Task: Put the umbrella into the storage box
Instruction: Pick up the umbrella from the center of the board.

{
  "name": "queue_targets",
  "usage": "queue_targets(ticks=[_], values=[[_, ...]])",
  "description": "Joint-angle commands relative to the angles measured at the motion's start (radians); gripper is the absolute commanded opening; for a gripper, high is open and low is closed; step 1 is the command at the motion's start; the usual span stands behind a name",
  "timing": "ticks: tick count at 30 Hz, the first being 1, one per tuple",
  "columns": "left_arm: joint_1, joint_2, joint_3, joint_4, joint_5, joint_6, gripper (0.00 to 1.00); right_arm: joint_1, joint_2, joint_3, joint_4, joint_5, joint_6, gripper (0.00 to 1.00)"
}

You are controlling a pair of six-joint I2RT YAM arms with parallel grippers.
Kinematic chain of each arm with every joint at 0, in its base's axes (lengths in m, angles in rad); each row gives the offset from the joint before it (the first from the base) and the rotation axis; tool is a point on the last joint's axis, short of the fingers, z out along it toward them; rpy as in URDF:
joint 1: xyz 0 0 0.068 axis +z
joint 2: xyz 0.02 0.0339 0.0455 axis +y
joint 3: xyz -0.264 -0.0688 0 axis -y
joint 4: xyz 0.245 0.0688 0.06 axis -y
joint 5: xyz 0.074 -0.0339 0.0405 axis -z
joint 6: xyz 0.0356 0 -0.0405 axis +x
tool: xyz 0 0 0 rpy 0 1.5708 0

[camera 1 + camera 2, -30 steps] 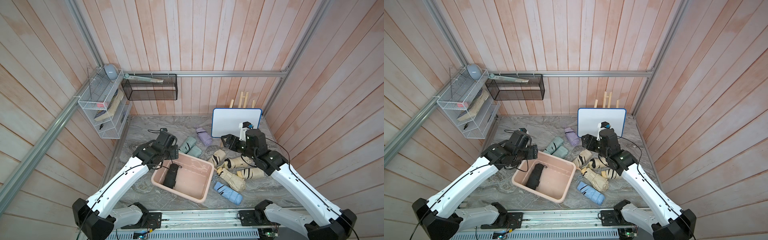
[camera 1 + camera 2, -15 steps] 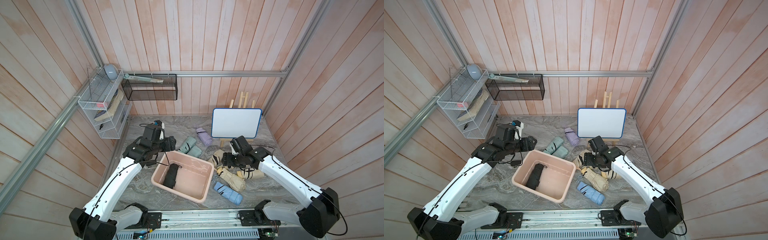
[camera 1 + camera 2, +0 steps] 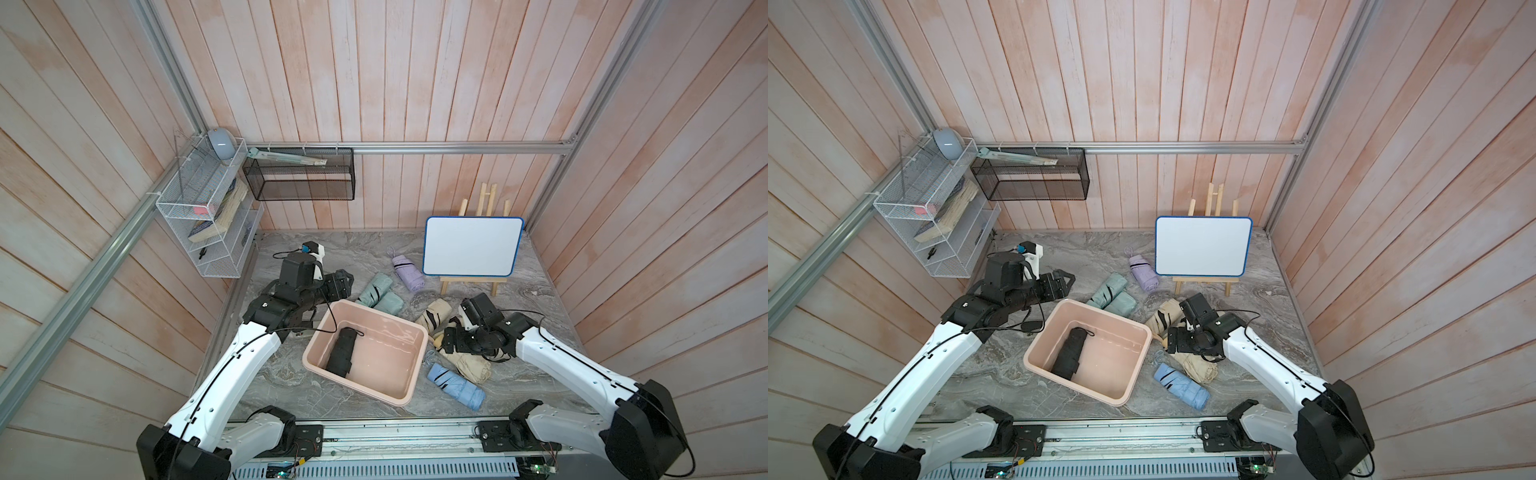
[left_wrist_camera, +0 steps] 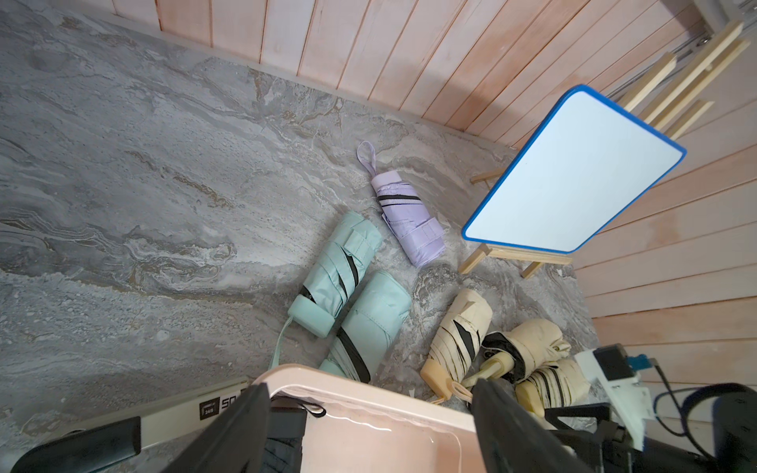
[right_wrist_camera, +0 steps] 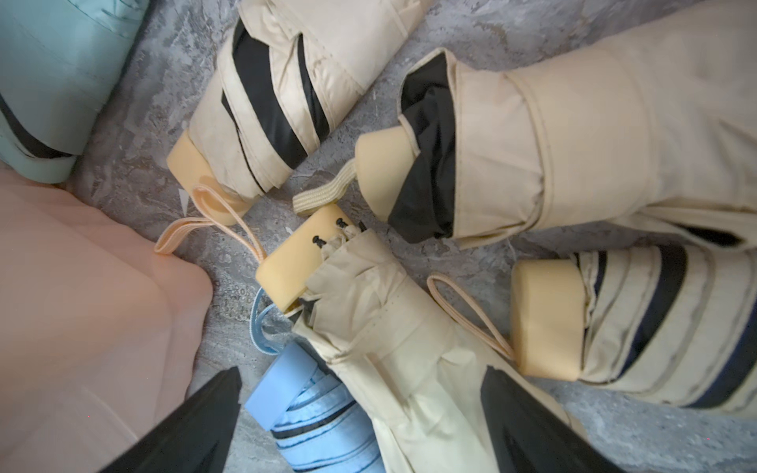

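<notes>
Storage box (image 3: 386, 362) with one black umbrella (image 3: 341, 356) inside; left fingers (image 4: 239, 434), right fingers (image 5: 532, 428) apart, empty.

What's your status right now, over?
Left end effector open, empty. Right end effector open over cream umbrella. Black umbrella inside storage box. Blue umbrella crowds alongside.

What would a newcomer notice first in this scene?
The pale pink storage box in the middle stands out first, with one black umbrella lying inside. Right beside it lies a heap of cream umbrellas under the open right gripper. The blank whiteboard stands on its easel at the back.
</notes>
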Motion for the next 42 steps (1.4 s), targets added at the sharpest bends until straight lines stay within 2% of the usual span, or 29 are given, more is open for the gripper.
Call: queue_targets(ticks=[1,7,16,26,31,35,42], values=[[0.016,-0.032,-0.017,0.06,0.034,-0.022,0.84,-0.008,0.05,0.055,-0.044,-0.014,-0.094,0.98],[0.032,-0.08,-0.053,0.082,0.029,-0.054,0.84,-0.008,0.154,0.111,-0.12,-0.01,-0.16,0.97],[0.049,-0.135,-0.1,0.101,0.027,-0.096,0.84,-0.009,0.259,0.141,-0.132,-0.012,-0.206,0.97],[0.052,-0.138,-0.103,0.107,0.025,-0.12,0.84,-0.005,0.366,0.162,-0.094,-0.044,-0.218,0.89],[0.054,-0.142,-0.103,0.109,0.01,-0.143,0.83,-0.005,0.396,0.155,-0.065,-0.06,-0.214,0.76],[0.054,-0.144,-0.102,0.109,0.011,-0.155,0.84,-0.004,0.398,0.155,-0.048,-0.076,-0.211,0.59],[0.054,-0.139,-0.103,0.146,0.042,-0.179,0.83,-0.004,0.289,0.152,-0.066,-0.082,-0.177,0.39]])
